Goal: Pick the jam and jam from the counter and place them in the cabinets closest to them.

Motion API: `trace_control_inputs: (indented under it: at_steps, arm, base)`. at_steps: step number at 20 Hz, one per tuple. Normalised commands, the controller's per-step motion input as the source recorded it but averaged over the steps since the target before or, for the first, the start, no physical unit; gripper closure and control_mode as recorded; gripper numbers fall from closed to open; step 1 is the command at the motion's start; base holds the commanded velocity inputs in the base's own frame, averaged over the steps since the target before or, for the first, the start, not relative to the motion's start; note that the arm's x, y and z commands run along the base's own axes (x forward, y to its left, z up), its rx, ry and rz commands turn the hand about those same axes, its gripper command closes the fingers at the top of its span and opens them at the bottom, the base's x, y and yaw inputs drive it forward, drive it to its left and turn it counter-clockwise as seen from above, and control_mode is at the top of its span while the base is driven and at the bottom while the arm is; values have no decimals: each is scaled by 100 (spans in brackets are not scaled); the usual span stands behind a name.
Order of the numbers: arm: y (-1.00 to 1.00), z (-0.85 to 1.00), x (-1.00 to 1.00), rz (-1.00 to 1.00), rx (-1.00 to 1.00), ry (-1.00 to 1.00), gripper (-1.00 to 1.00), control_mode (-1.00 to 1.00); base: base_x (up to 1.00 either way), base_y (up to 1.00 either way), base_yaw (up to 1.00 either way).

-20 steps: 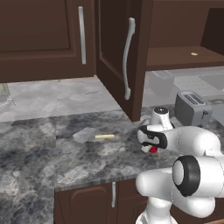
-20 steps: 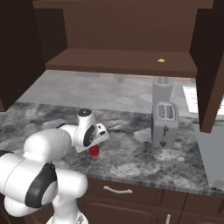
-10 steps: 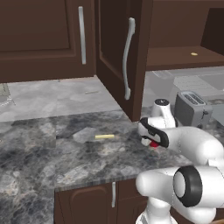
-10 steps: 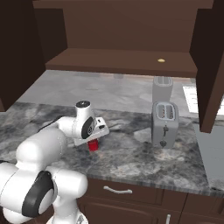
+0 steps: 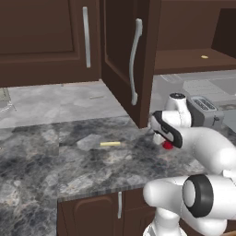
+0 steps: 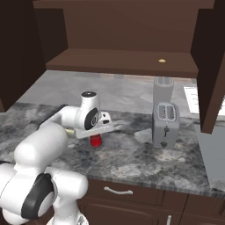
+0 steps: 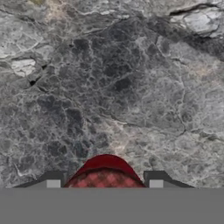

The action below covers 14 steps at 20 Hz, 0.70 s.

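Red jam [image 6: 95, 140] gripped in claw [image 7: 105, 183] — lifted off counter [image 6: 132, 154].
Open cabinet shelf [image 6: 118, 61] up and beyond claw — jar axis upright, fingers [image 7: 52, 180] clamped either side.

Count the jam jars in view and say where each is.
1. A red jam jar sits between the gripper's fingers, just above the counter left of the toaster. The other jar may be hidden or off-frame.
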Motion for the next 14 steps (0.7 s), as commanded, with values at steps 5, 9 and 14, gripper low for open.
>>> trace_control_inputs:
  at_steps: [5, 9, 14]
  arm:
    - [-30, 45, -16, -7, 9, 0, 100, -100]
    - [-24, 53, -17, -7, 9, -1, 100, -100]
    - [-16, 58, -15, -8, 7, -4, 100, -100]
  base:
    - [0, 0, 0]
    - [0, 0, 0]
    - [0, 0, 0]
